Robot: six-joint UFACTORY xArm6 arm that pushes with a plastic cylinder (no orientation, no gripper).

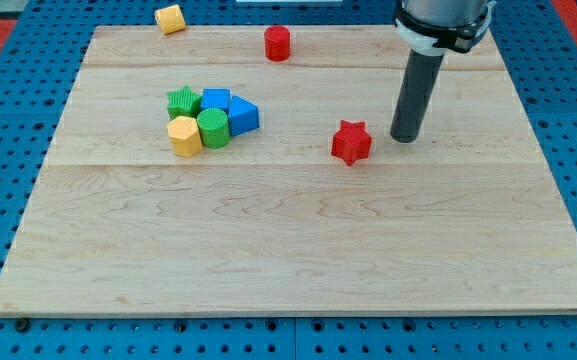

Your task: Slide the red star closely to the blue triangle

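Your tip [405, 137] — a bare rod, no pincer to report — sits just right of the red star [351, 142] mid-frame, so push steadily left toward the blue triangle [244, 116] — stop short of the cluster.

Wooden board [298, 250], pale planks, and everything sits flat on it. Near centre, the red star [351, 142], alone. My tip [405, 137] is down on the wood at the star's three o'clock, just beside it, a sliver apart. Off at the star's nine o'clock, a tight cluster: green star [181, 101], blue cube [215, 100], blue triangle [244, 115], green cylinder [213, 128], yellow hexagon [184, 136], all bunched touching. At the board's twelve o'clock edge, a red cylinder [277, 43]. Eleven o'clock corner, a yellow block [170, 18], right at the edge.
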